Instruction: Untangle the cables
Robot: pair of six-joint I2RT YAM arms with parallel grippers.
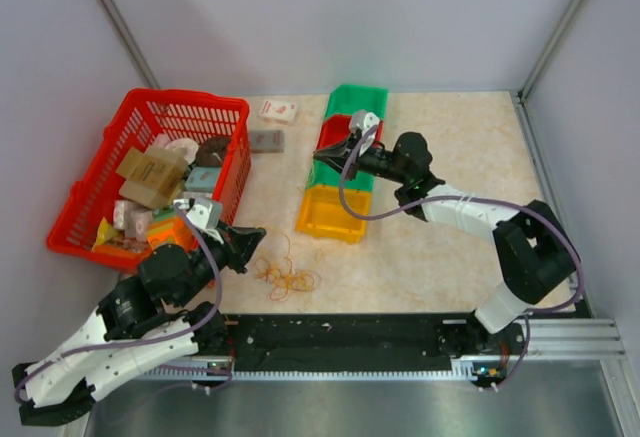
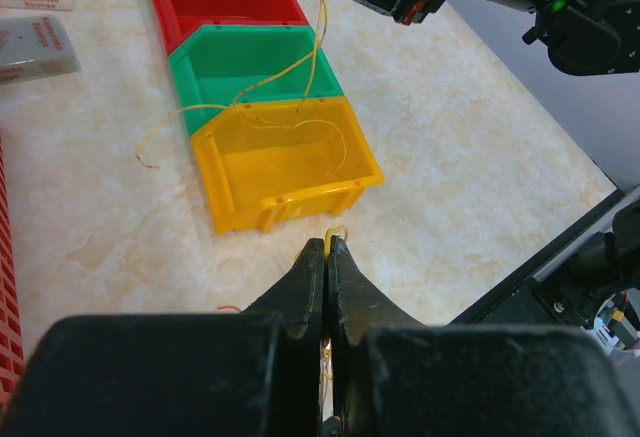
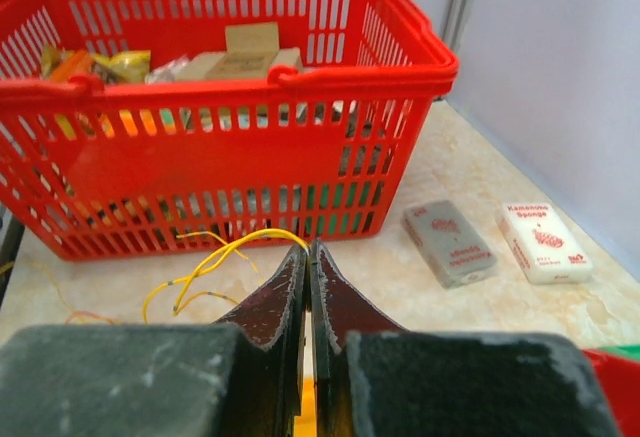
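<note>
Cables (image 1: pixel 285 275) lie tangled nr L gripper (image 2: pixel 328 245), closed on a yellow loop (image 2: pixel 337 228). R gripper (image 3: pixel 305 250) closed, pinching yellow strand (image 3: pixel 262 231) over bins (image 1: pixel 322 225).

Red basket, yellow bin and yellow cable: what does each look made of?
Red basket: moulded plastic, probably; uniform glossy red, slotted lattice walls, thick rim.
Yellow bin: hard plastic, smooth and shiny, perhaps slightly translucent.
Yellow cable: thin strand lying in springy curves, likely plastic-sheathed wire; core not visible.
</note>
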